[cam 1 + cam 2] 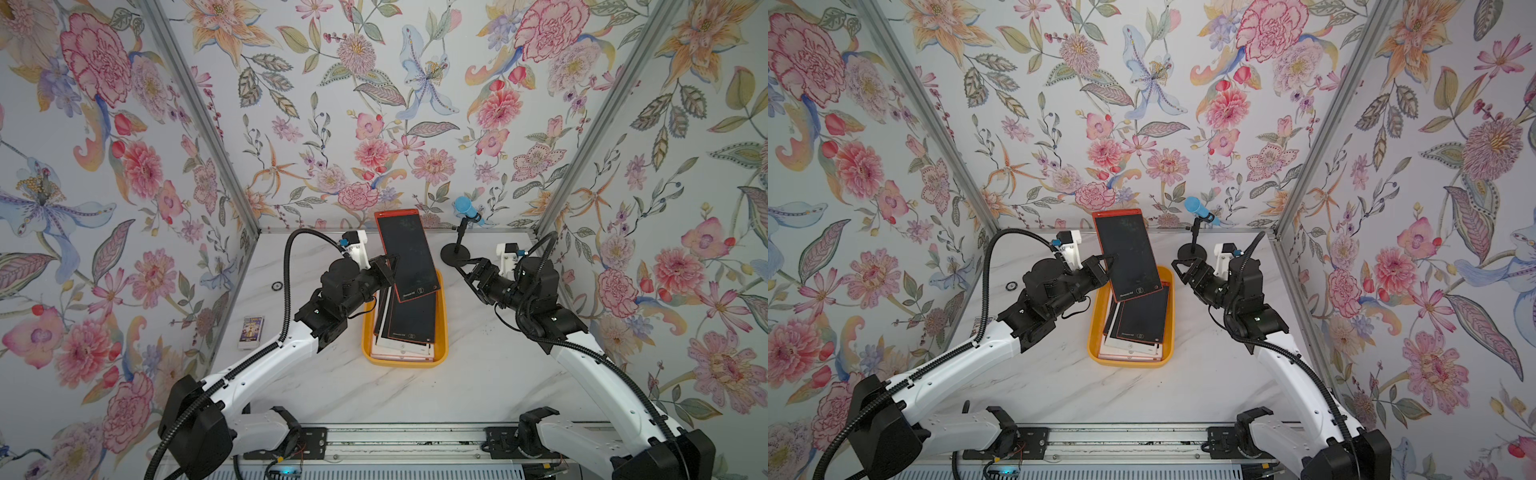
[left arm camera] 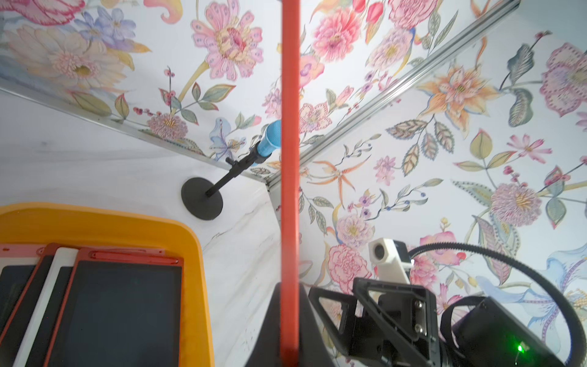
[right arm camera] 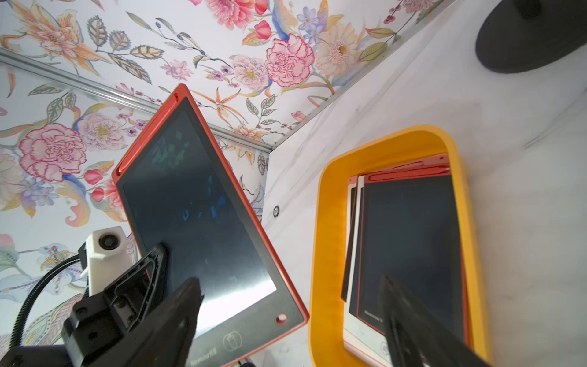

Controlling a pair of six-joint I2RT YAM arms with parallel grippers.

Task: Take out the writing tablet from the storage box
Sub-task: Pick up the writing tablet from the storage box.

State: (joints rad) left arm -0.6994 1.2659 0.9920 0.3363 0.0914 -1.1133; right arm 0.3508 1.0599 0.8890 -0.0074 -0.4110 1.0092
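Writing tablet (image 1: 409,254), red-framed, held aloft and tilted above the far end of the storage box (image 1: 405,362). The left hand (image 1: 390,261) is clenched on the tablet's left long edge. The right hand (image 1: 467,266) is spread and empty, just right of the box. Other tablets (image 1: 409,328) lie stacked inside.

The tablet looks like a thin, stiff, light plate. Its glossy screen is probably slippery and easily scratched, so the frame is the safer hold; a pinch on one edge may let it swing.

Obstacles are the back wall behind its far end and the microphone stand (image 1: 454,254) at far right. The desk (image 1: 374,395) lies open at near and left.
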